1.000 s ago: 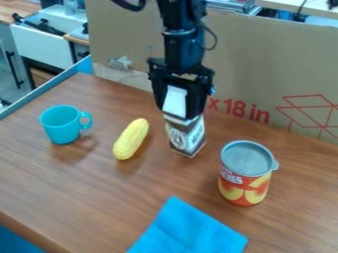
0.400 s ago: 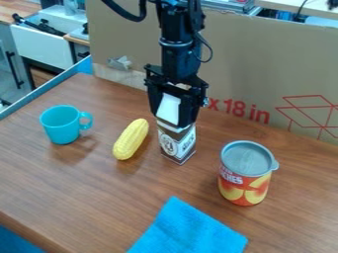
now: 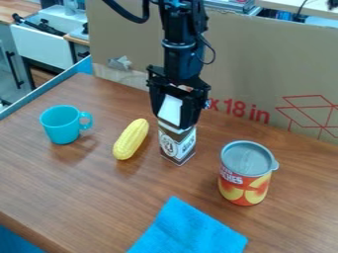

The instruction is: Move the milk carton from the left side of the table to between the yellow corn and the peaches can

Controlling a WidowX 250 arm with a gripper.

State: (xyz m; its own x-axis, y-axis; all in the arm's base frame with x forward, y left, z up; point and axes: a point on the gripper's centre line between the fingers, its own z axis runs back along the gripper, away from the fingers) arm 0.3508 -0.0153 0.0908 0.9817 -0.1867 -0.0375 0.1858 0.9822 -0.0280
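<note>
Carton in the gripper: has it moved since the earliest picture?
Yes: against the corn, the carton now sits closer, shifted left and nearer the camera.

Single fixed camera, above tabletop, slanting down toward upright cardboard.

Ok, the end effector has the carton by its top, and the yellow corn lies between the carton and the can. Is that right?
Not quite, the corn's place is wrong: the camera view shows the yellow corn lying between the carton and the blue mug. The end effector does have the carton by its top.
</note>
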